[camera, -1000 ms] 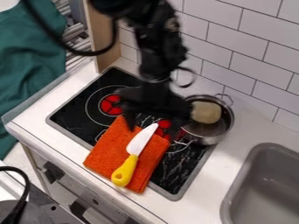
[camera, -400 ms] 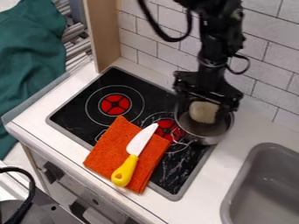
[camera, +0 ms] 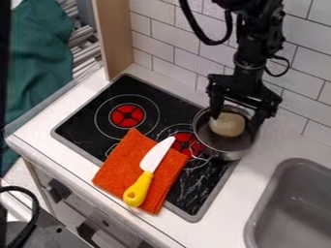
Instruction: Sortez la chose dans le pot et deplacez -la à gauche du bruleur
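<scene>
1. The black gripper hangs over the steel pot, its two fingers well apart, nothing visibly clamped between them.
2. The pale, rounded food piece sits inside the pot, toward the wall side. The pot stands at the stovetop's back right corner, reaching past the back edge.
3. What matters from where I stand: the piece lies between the two jaws, but off-centre. It sits close by the finger on the burner side, with a wider gap to the sink-side finger. Whether that near finger touches it, I can't tell.
4. The piece looks almost as broad as it is long, so I see no long axis worth turning the wrist for. Better to shift slightly toward the burners, sink low enough, then close.
5. The risk, I'd judge, is the sink-side finger catching the pot's rim, or a smooth round side slipping out.
6. After a straight lift, the way leads over the right burner and left burner toward the stovetop's left edge, if the left burner is meant.
</scene>
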